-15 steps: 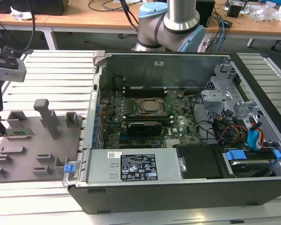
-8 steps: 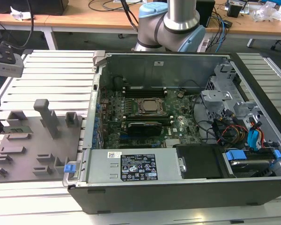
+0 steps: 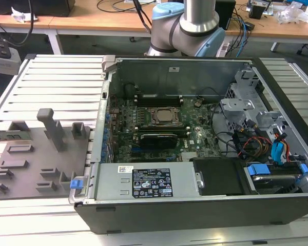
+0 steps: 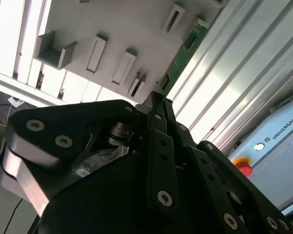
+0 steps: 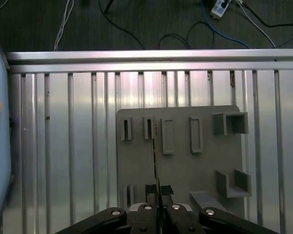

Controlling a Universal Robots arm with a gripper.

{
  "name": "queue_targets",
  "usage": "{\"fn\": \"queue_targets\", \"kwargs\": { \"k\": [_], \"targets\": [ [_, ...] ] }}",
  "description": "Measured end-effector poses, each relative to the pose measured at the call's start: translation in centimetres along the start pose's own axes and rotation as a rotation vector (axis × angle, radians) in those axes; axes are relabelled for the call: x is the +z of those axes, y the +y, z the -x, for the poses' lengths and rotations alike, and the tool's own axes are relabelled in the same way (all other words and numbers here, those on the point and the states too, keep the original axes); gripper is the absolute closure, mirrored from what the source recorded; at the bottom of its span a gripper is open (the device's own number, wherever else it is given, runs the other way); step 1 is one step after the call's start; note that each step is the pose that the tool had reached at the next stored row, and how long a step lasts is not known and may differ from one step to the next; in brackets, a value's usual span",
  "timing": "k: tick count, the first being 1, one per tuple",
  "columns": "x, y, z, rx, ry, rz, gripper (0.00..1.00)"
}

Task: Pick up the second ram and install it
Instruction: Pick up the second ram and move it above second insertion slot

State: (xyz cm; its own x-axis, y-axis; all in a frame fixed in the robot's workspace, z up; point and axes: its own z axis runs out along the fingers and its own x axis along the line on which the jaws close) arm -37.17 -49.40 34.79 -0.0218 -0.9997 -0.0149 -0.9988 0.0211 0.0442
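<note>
exterior / tray: grey tray (image 3: 25, 169) at the exterior view's left, lower half of frame, lying on the ribbed aluminium table (image 3: 56, 77).
exterior / case: open PC case (image 3: 195, 205) takes centre and right of frame. The motherboard (image 3: 195, 138) is inside, with long black memory slots (image 3: 158, 97) just above the CPU socket (image 3: 164, 115).
second wrist / claw: my gripper (image 4: 158, 100) is closed, fingertips pinched flat on the second ram (image 4: 183, 48).
second wrist / ram: the green stick runs out from my fingertips, over the tray's (image 4: 122, 19) edge where it meets the table ribs (image 4: 234, 73). Dark chips show on its face.
first wrist / claw: gripper (image 5: 158, 192) is clamped, with no visible gap beyond the board's thickness.
first wrist / ram: seen edge-on (image 5: 155, 156), a thin line from my fingertips towards the pair of narrow slots on the tray (image 5: 185, 170).
seated or lifted: can't tell whether its lower edge is in a tray slot or clear of it.
handling (my read): light, stiff and thin, but fragile, since chips and edge contacts won't tolerate side load or twist.
hold point (my read): flat faces near the top long edge, about mid-length and away from the contact edge. Keep the pinch square, as an off-centre grip would probably let it pivot.
</note>
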Motion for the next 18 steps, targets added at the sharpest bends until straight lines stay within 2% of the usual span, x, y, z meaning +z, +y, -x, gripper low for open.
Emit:
{"fn": "queue_targets", "kwargs": {
  "k": [7,11,18],
  "targets": [
    [-0.57,0.03,0.01,0.0,0.0001,0.0001,0.87],
    [-1.52,0.07,0.02,0.0,0.0,0.0,0.87],
    [-3.95,0.17,0.06,0.0,0.0001,0.0,0.87]
  ]
}}
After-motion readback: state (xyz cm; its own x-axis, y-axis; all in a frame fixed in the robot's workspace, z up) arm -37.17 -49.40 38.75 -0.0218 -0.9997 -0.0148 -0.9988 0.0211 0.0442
